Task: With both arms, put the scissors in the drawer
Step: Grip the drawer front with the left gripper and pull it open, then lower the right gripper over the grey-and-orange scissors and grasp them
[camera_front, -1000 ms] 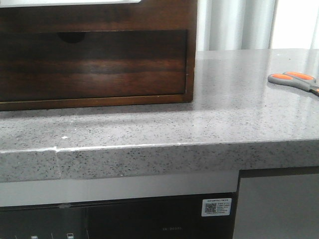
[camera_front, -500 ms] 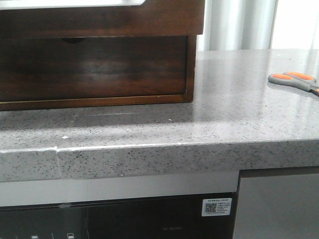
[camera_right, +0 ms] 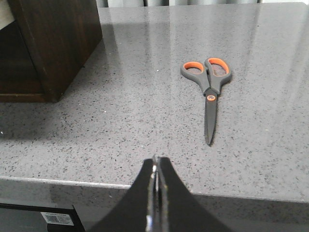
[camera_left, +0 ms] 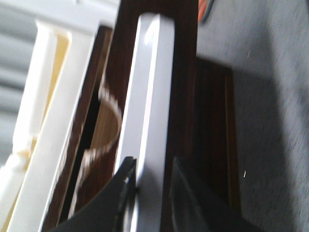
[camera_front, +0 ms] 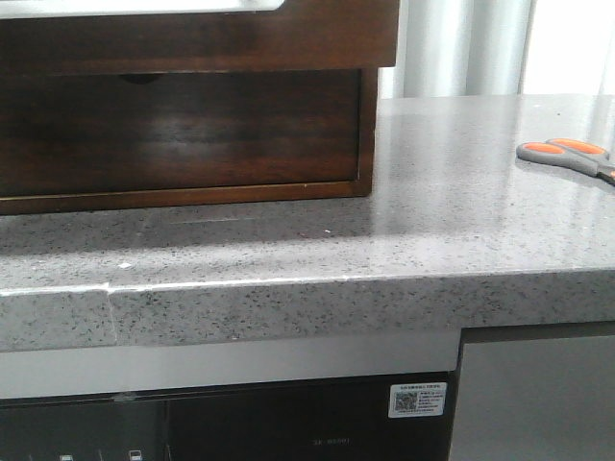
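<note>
The scissors lie flat at the far right of the grey counter. In the right wrist view the scissors have their blades pointing toward my right gripper, which is shut on nothing over the counter's front edge. The drawer is the dark glossy front at the top left, standing out past the cabinet, with a white strip on top. My left gripper is shut on the drawer front's top edge, one finger on the inner side of the white strip and the other on the outer. Neither gripper shows in the front view.
Below the drawer is a second dark front with a half-round notch. The counter's front edge runs across the view, with an appliance and its label underneath. A cream frame stands behind the drawer.
The drawer front has come out toward the camera. It looks larger and now covers most of the notch in the front below. The scissors have not moved.
</note>
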Controlling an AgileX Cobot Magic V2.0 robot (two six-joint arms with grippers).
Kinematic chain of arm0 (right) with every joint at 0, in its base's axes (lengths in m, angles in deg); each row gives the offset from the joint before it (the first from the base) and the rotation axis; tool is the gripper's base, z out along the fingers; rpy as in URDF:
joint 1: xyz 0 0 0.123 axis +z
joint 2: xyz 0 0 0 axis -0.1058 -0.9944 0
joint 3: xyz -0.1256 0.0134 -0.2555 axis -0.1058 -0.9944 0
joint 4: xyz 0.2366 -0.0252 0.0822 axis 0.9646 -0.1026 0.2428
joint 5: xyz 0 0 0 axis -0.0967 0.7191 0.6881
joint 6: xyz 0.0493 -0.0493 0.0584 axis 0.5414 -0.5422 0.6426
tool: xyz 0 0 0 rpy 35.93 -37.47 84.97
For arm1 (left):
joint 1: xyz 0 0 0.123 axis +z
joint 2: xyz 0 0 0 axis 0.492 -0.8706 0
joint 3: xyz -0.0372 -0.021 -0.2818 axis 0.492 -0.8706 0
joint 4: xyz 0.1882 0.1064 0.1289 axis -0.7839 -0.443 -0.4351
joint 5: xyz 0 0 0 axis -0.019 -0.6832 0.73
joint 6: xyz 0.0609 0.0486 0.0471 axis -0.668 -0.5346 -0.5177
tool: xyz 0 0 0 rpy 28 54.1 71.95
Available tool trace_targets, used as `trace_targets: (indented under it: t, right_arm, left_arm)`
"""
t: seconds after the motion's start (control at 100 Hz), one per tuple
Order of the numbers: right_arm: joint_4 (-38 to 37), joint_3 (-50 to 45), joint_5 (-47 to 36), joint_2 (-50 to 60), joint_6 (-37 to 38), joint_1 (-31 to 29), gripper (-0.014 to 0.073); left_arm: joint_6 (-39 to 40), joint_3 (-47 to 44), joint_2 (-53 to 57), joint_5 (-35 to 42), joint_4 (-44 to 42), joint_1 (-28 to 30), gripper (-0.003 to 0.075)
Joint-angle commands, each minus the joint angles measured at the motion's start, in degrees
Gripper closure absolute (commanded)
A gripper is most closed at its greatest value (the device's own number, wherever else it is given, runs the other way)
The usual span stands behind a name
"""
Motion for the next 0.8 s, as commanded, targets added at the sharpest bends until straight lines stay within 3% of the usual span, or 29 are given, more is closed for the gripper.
trace_targets:
  t: [0.0, 0.15, 0.41, 0.53, 0.79]
  right_arm:
    - [-0.1, 2.1, -4.1, -1.2, -0.2, 0.1, 0.0659]
    - [-0.1, 2.1, -4.1, -1.2, -0.2, 0.1, 0.0659]
    - [-0.1, 4.1, -3.5, -1.2, -0.2, 0.1, 0.064]
    - [-0.2, 6.8, -2.9, -1.9, -0.2, 0.1, 0.0571]
    - [-1.2, 14.5, 3.8, -11.2, -0.2, 0.1, 0.0313]
  left_arm:
    - [1.3, 1.2, 0.1, 3.2, 2.5, -0.5, 0.0501]
    - [1.8, 1.2, 0.1, 5.3, 3.6, -0.5, 0.0494]
    - [6.6, 1.2, 2.7, 7.9, 13.4, -0.5, 0.0494]
    - [9.9, 1.2, 5.9, 6.4, 17.9, -0.5, 0.0495]
    - [22.9, 1.2, 13.3, 1.2, 22.7, -0.5, 0.0495]
